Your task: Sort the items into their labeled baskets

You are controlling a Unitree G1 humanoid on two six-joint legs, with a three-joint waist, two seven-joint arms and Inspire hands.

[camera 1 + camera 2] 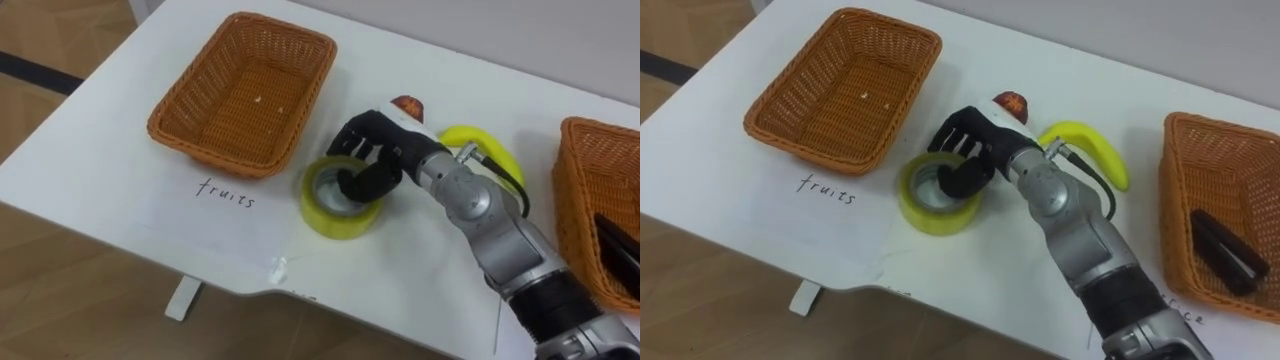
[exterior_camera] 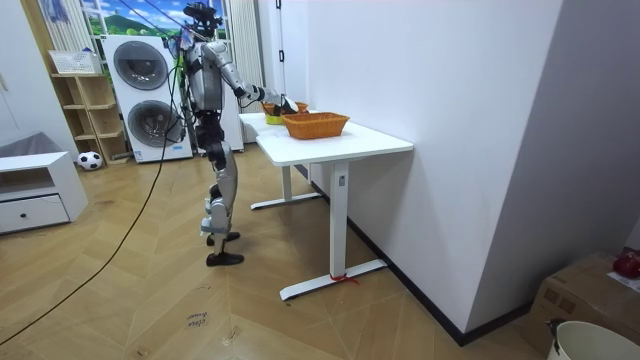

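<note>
Nearest the head camera, the right arm comes up from five o'clock, and the right hand (image 1: 372,148) sits on the yellow tape roll (image 1: 330,222) at the middle of the white table (image 1: 110,190). Its fingers are curled over the roll's far wall, part of the hand hooked down into the core, so it pinches the ring rather than lying flat on it. The roll rests on the tabletop.

At ten o'clock of the roll is an empty wicker basket (image 1: 245,95). At three o'clock, well apart, is a second basket (image 1: 590,190), where I judge the tape belongs. To do this well, it should firm the pinch, lift straight up, and carry the roll over the banana (image 1: 485,143) at two o'clock and the reddish fruit (image 1: 407,104) at one o'clock without brushing either.

From the right eye view, a dark office item (image 1: 1225,250) lies inside that second basket, far plainer than in the left eye view. My room view shows the robot upright at the table's long side, near two washing machines (image 2: 140,95).
</note>
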